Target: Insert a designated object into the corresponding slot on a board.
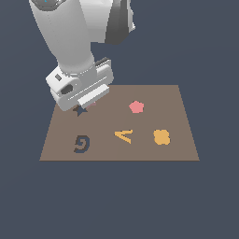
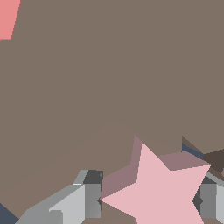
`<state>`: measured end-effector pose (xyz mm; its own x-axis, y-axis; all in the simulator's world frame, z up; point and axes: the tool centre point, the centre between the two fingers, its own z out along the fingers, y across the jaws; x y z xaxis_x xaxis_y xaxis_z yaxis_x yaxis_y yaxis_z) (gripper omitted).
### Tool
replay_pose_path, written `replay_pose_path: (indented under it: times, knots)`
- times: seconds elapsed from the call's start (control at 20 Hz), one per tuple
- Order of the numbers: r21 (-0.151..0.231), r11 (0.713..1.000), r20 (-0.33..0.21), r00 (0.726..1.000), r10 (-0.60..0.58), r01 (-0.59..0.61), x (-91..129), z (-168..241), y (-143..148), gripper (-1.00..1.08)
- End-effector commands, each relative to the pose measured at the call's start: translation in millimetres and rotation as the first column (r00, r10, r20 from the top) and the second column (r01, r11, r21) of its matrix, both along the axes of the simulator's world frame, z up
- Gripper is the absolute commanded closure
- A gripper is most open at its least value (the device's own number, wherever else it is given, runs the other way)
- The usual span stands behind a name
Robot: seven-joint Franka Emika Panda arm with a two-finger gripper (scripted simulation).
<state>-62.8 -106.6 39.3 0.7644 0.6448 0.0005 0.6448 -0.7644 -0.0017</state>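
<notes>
The pale pink star block [image 2: 159,190] sits between my gripper's [image 2: 148,197] two grey fingers [image 2: 89,199], which touch its points on both sides, so the gripper is shut on it. The brown board [image 1: 154,95] lies below. In the exterior view the gripper [image 1: 84,106] hangs low over the board's far corner on that view's left. It covers part of the dark star-shaped slot [image 1: 81,111]. Only a sliver of pink shows under the hand there. In the wrist view a thin blue edge of the slot [image 2: 190,152] peeks out just beside the star.
On the board are a salmon pentagon [image 1: 136,107], also seen in the wrist view [image 2: 6,17], an orange V [image 1: 124,135], an orange clover [image 1: 161,137] and a dark G-shaped cutout [image 1: 81,144]. Dark floor surrounds the board.
</notes>
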Motion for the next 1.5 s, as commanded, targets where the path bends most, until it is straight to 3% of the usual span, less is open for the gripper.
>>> replay_pose_path:
  times: [0.0, 0.45, 1.05, 1.1, 1.45]
  knots:
    - [0.000, 0.999, 0.000, 0.999, 0.032, -0.032, 6, 1, -11, 1.08]
    - [0.000, 0.995, 0.000, 0.995, 0.095, -0.095, 22, 1, -33, 1.08]
    - [0.000, 0.995, -0.001, 0.995, 0.100, -0.100, 24, -9, -35, 1.08]
    - [0.000, 0.995, -0.001, 0.995, 0.100, -0.100, 24, -9, -35, -0.92]
    - [0.000, 0.995, -0.001, 0.995, 0.100, -0.100, 24, -9, -35, -0.92]
